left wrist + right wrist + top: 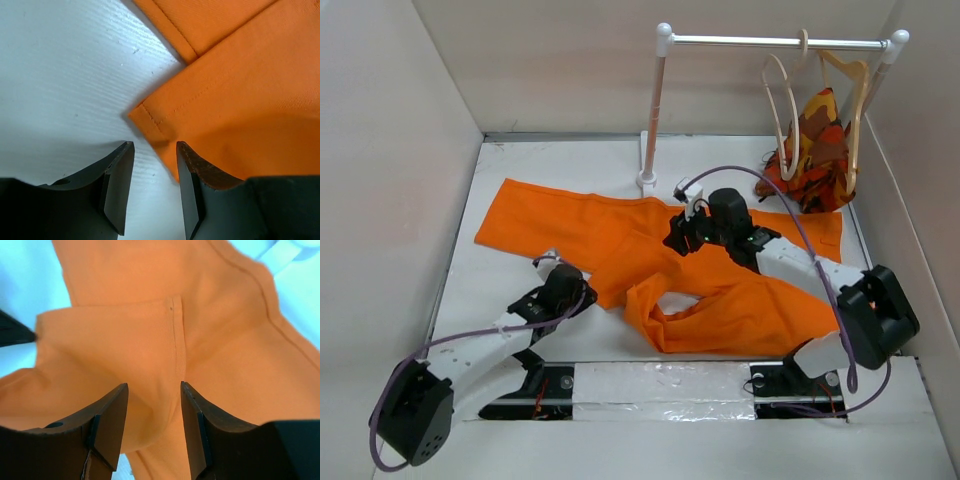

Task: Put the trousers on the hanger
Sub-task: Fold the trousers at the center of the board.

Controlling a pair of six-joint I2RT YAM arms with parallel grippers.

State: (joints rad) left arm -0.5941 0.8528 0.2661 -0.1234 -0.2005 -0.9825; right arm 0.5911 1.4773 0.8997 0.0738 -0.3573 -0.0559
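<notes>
Finding: no part of the task shows as done. The trousers (720,300) lie on the counter (485,285), spread from far left to right, with one leg bunched at near centre. The hanger (781,120) hangs bare on the rail (770,42) at far right, well apart from them. Left gripper (155,150): jaws partly open and empty, poised at a hem corner. Right gripper (154,390): jaws partly open over the mid-garment cloth, gripping nothing. Outstanding: fetch the hanger and drape the trousers over it.

One trousers (620,235), two hangers (782,120) (858,130), two pincers (155,144) (154,384)
</notes>
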